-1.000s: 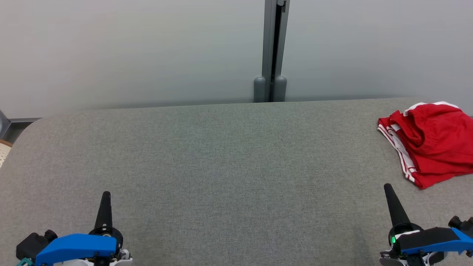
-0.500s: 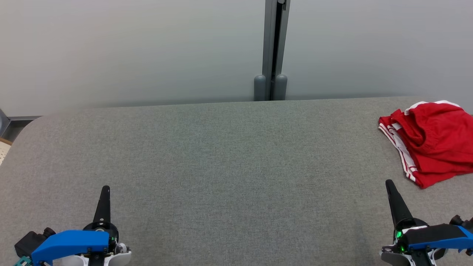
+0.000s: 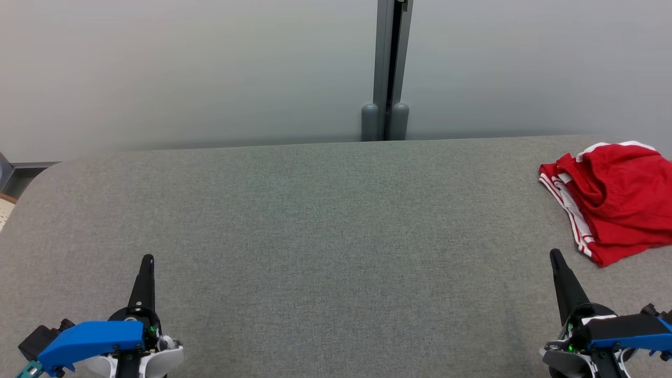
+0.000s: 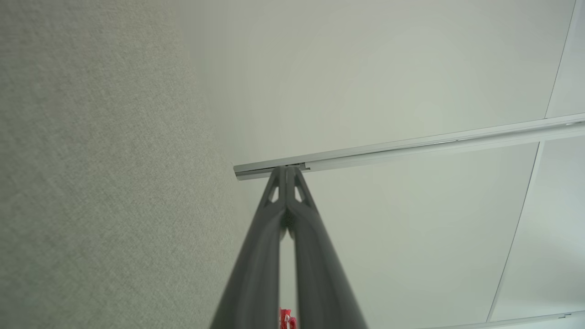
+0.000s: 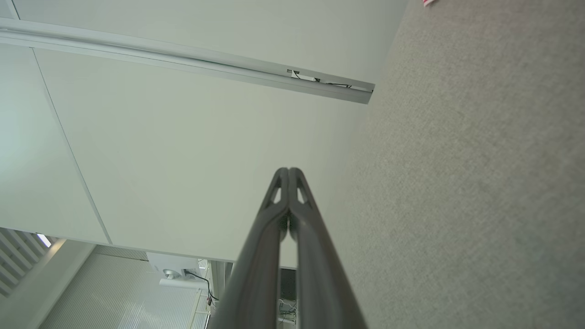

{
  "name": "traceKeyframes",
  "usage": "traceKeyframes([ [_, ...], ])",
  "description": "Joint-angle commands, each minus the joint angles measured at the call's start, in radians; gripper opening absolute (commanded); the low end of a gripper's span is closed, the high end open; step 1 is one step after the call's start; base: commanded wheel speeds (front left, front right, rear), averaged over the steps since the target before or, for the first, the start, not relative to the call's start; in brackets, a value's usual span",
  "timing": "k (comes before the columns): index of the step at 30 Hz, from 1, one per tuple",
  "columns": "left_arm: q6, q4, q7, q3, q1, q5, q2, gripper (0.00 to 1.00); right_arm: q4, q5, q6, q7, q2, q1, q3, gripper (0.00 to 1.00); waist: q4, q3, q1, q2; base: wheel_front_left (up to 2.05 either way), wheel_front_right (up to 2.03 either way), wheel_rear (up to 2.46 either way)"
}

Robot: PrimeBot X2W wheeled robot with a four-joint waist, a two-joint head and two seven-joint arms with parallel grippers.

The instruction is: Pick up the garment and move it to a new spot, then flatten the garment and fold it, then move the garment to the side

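A red garment (image 3: 617,199) with white stripes lies bunched up at the far right of the grey fabric table (image 3: 336,236), partly cut off by the head view's right edge. A red sliver of the garment (image 4: 286,320) peeks between the fingers in the left wrist view. My left gripper (image 3: 148,259) stands shut and empty at the lower left, far from the garment. My right gripper (image 3: 554,254) is shut and empty at the lower right, a short way in front of the garment's near corner. In both wrist views the left gripper (image 4: 287,170) and right gripper (image 5: 289,170) show fingers pressed together.
A pale partition wall (image 3: 184,73) with a grey vertical post (image 3: 391,68) runs along the table's far edge. The table's rounded left corner (image 3: 37,178) drops off toward the floor.
Both grippers' tips have shifted slightly up the head view, the left more than the right. The garment has kept its place.
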Motion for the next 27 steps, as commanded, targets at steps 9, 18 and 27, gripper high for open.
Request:
traceKeyframes([
  [9, -0.016, -0.001, 0.023, 0.019, -0.029, -0.077, -0.004, 0.00, 0.003, 0.089, 0.000, 0.019, -0.003, -0.024, -0.009, 0.00, 0.001, 0.005, 0.0000, 0.0000, 0.00, 0.00, 0.00],
  [18, -0.022, 0.001, 0.039, 0.028, -0.038, -0.134, -0.009, 0.00, 0.008, 0.153, 0.000, 0.032, -0.002, -0.031, -0.015, 0.00, 0.001, 0.009, 0.0000, 0.0000, 0.00, 0.00, 0.00],
  [27, -0.026, 0.002, 0.049, 0.035, -0.043, -0.166, -0.012, 0.00, 0.010, 0.187, 0.000, 0.039, -0.002, -0.038, -0.018, 0.00, 0.002, 0.012, 0.0000, 0.0000, 0.00, 0.00, 0.00],
])
